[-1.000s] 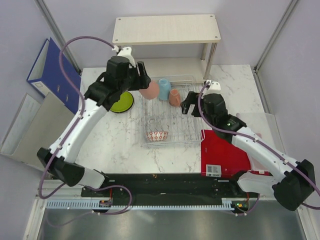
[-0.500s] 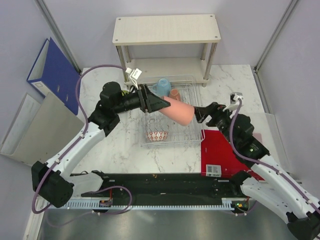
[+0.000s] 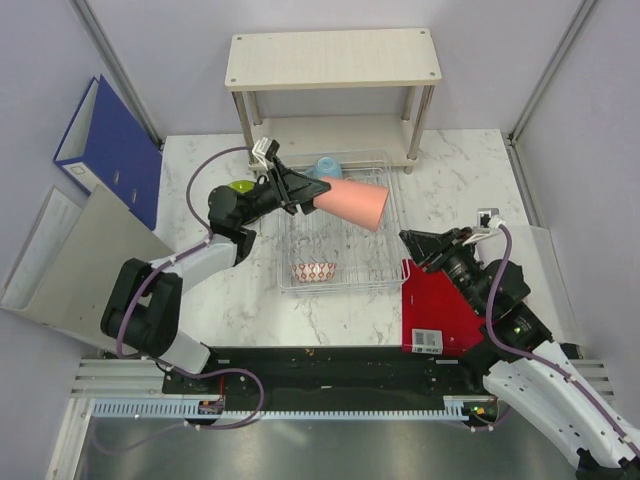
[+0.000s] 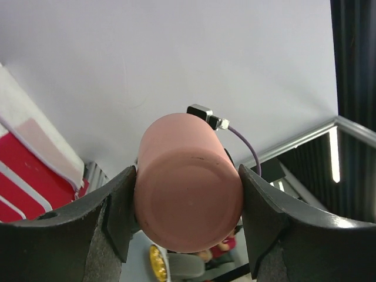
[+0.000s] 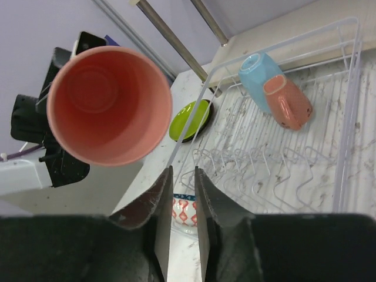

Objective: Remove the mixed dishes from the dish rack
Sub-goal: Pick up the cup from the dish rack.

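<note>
Tabletop (image 3: 240, 290): left end effector (image 4: 188, 218) clamps tall pink cup (image 3: 352, 203) above dish rack (image 3: 345, 247) (right end effector (image 5: 183, 194) narrow, empty); grip possibly shallow, slip risk.

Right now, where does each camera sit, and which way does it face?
Top external: above and behind the robot, looking down; left hand holding the tall pink cup aloft, right hand facing it.
Left wrist: looks along its fingers, clamped on the cup's base, toward a pale wall.
Right wrist: looks past its nearly shut fingers across the dish rack into the cup's mouth.
Shared: the cup, in all three.
</note>
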